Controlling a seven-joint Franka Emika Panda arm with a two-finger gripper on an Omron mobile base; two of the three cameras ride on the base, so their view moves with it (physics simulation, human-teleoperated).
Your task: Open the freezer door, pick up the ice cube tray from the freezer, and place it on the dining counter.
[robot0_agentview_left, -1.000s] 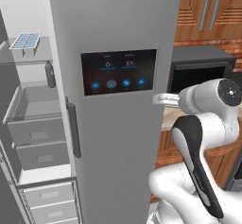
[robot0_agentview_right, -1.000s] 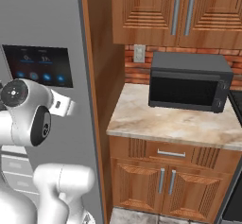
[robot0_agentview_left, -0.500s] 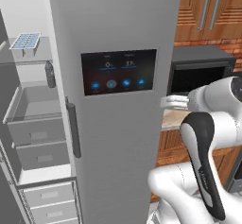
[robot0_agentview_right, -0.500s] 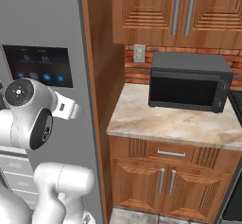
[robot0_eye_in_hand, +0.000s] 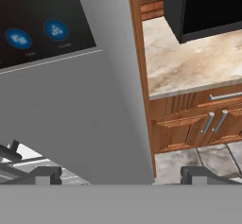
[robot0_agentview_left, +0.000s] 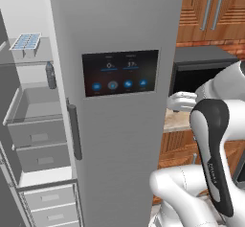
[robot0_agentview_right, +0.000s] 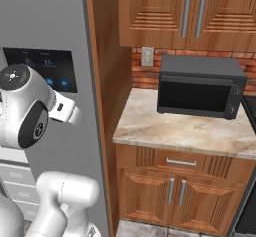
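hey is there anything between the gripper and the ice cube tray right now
Yes. The ice cube tray sits on an upper freezer shelf at far left, while the open gripper faces a spot near the right edge of the grey door with the black touchscreen. That closed door's width lies between them.

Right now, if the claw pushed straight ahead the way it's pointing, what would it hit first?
Most likely the plain grey face of the fridge door, below its black touchscreen. The open claw points at it in the hand view, close to the door's right edge by the wooden side panel; depth is uncertain.
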